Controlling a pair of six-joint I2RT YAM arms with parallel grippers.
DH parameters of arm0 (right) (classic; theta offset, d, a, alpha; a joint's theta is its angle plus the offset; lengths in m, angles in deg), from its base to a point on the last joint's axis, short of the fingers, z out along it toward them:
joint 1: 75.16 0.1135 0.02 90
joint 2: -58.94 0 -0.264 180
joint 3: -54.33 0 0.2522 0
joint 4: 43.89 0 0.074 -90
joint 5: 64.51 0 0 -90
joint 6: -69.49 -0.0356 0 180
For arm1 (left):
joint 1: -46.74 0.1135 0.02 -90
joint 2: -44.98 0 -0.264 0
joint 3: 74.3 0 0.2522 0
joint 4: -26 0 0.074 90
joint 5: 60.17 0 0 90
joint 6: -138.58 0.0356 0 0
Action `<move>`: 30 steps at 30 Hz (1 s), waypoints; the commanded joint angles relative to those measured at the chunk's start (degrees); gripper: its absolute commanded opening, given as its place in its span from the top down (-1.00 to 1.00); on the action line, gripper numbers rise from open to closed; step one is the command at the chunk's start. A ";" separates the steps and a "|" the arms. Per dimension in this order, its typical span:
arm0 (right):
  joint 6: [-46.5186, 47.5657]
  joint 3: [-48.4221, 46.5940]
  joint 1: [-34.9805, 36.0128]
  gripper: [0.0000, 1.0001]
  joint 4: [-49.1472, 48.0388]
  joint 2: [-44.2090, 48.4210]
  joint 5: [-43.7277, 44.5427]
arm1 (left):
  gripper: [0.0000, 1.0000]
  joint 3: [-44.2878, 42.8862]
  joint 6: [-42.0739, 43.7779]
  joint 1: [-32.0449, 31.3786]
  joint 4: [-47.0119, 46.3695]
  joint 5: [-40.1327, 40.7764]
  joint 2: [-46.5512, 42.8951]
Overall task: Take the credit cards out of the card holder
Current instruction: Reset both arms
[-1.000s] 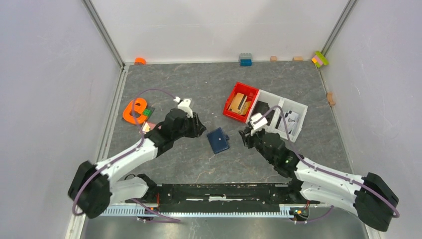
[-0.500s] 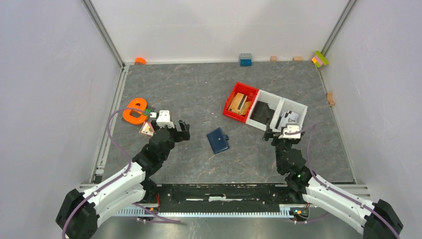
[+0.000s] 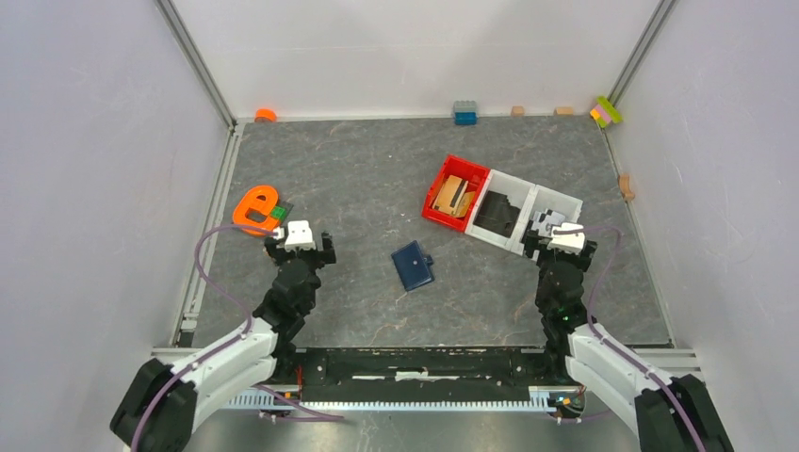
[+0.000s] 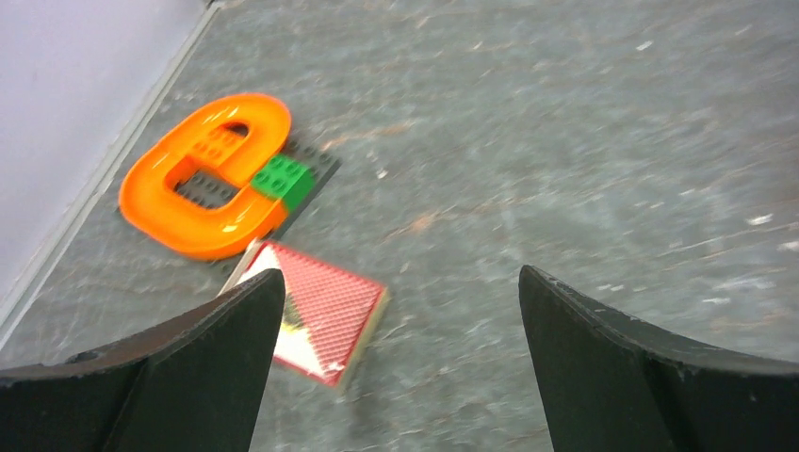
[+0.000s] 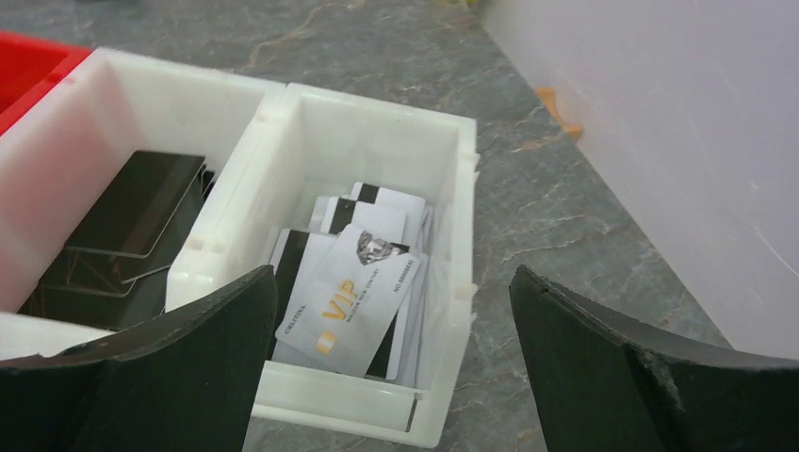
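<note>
The card holder (image 3: pixel 414 266), a dark navy wallet, lies folded shut on the grey table between the two arms, seen only in the top view. A pinkish-red block with a tan edge lies flat on the table just ahead of my left gripper (image 4: pixel 400 273), partly behind its left finger. My left gripper (image 3: pixel 300 249) is at the near left, open and empty. Also open and empty, my right gripper (image 3: pixel 562 249) sits at the near right, facing the white tray (image 5: pixel 377 400).
An orange ring piece (image 4: pixel 203 174) with a green brick (image 4: pixel 283 179) lies by the left rail. The white tray holds white VIP cards (image 5: pixel 353 297) and black cards (image 5: pixel 137 217); a red tray (image 3: pixel 455 193) holds tan cards. Small toys line the far wall.
Both arms have swung apart from beside the card holder, and both grippers have opened wide. The card holder has not moved.
</note>
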 commanded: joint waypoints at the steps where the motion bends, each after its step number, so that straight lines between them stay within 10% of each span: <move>1: 1.03 5.11 -2.66 -0.96 -5.35 -2.18 -7.52 | -1.00 3.82 3.27 5.34 -15.01 -1.33 7.07; 21: 11.27 13.82 -11.43 -0.90 -60.91 -38.67 -18.77 | -0.79 -3.70 5.35 18.51 -27.72 -15.18 28.67; 26: 7.68 5.64 -11.50 -0.96 -43.11 -37.29 -10.61 | -0.69 -0.06 5.55 23.38 -49.42 -24.10 42.64; 30: 9.08 6.63 -12.03 -0.96 -45.10 -37.47 -15.12 | -0.99 -4.95 4.16 24.58 -34.80 -26.22 39.71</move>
